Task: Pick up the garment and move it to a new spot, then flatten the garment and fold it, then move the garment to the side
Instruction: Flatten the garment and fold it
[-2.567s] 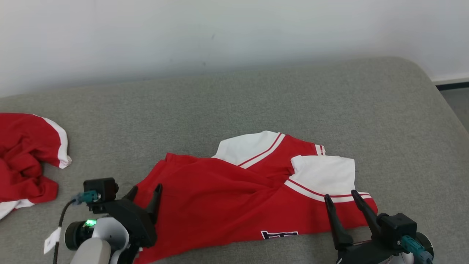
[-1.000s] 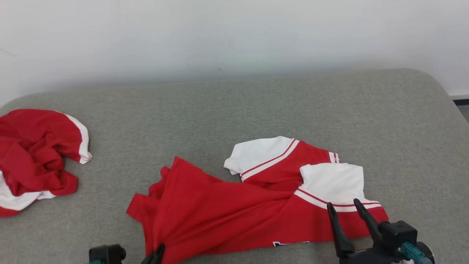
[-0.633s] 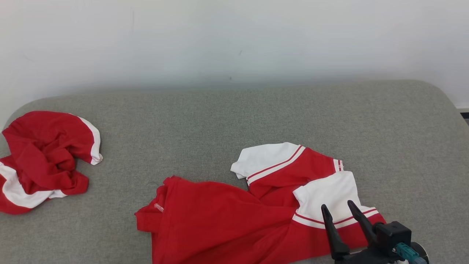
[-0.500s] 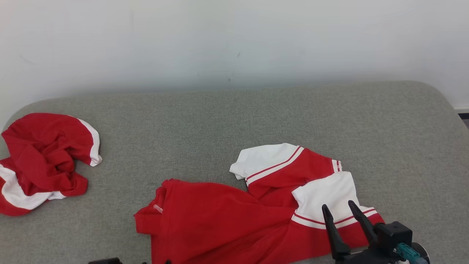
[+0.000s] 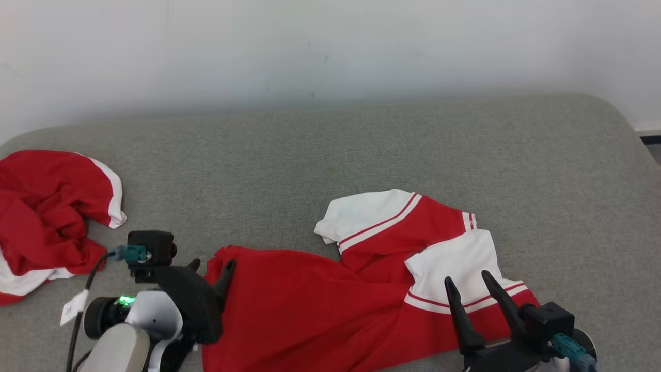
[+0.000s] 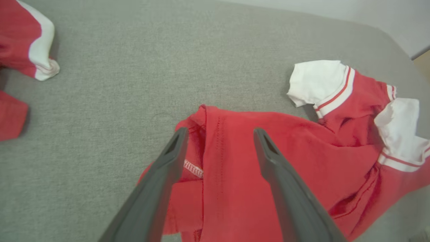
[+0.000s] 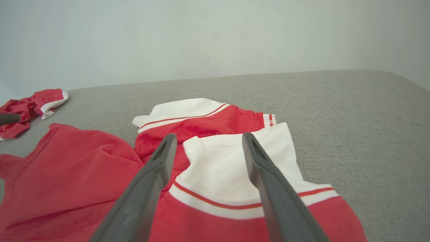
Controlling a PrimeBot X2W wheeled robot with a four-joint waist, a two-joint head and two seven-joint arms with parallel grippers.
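Here the garment (image 5: pixel 310 305) lies beneath the spread left claw (image 5: pixel 213 264).

- Illumination: bright, even, diffuse; no glare.
- Shadows: soft and narrow under edges of the crumpled red-and-white fabric garment (image 5: pixel 361 289) on the grey fabric-covered surface (image 5: pixel 310 155).
- Wrist views: long dark fingers (image 6: pixel 161 188) blurred near lens; slight edge curvature.
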